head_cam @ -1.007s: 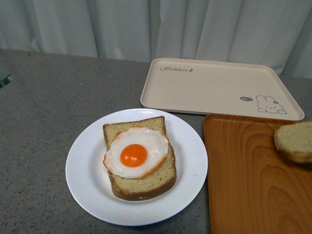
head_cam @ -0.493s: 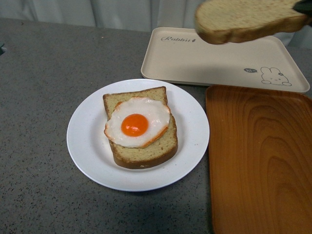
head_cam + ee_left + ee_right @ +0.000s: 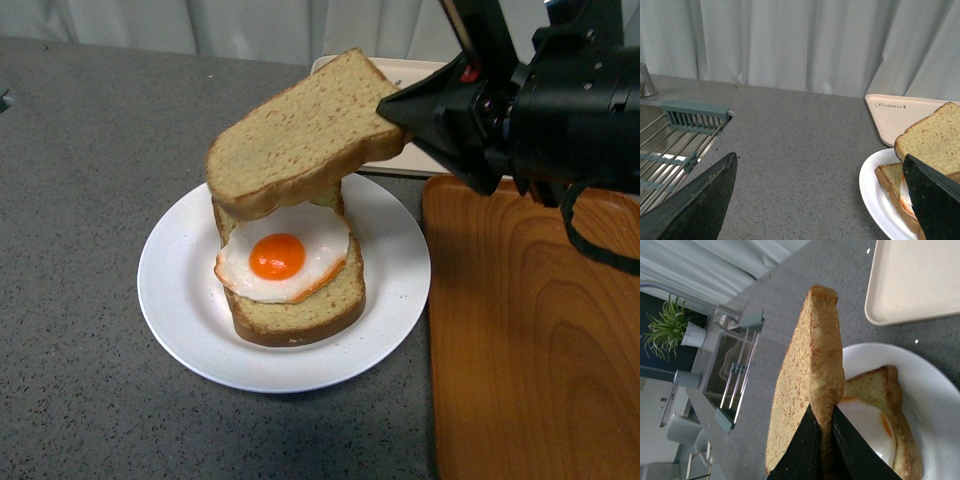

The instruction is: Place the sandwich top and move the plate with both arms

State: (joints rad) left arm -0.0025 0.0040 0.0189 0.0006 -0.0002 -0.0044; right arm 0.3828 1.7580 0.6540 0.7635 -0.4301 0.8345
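Observation:
The sandwich top (image 3: pixel 300 130) is a tan slice held tilted in the air just above the egg. My right gripper (image 3: pixel 395 105) is shut on its right edge, reaching in from the right. In the right wrist view the black fingers (image 3: pixel 807 440) pinch the slice (image 3: pixel 805 385) edge-on. Below it, a bread slice (image 3: pixel 300 315) bearing a fried egg (image 3: pixel 280 255) lies on the round white plate (image 3: pixel 175 290). My left gripper (image 3: pixel 820 200) is open and empty over the counter, left of the plate (image 3: pixel 875 200).
An orange-brown wooden tray (image 3: pixel 520 340) lies right of the plate. A cream rabbit tray (image 3: pixel 415 70) lies behind it. A sink with a wire rack (image 3: pixel 680 135) is far left, with a potted plant (image 3: pixel 665 330) beyond.
The sandwich top has moved from the right, over the wooden tray, up and then left and down over the egg. My right gripper has come into the front view.

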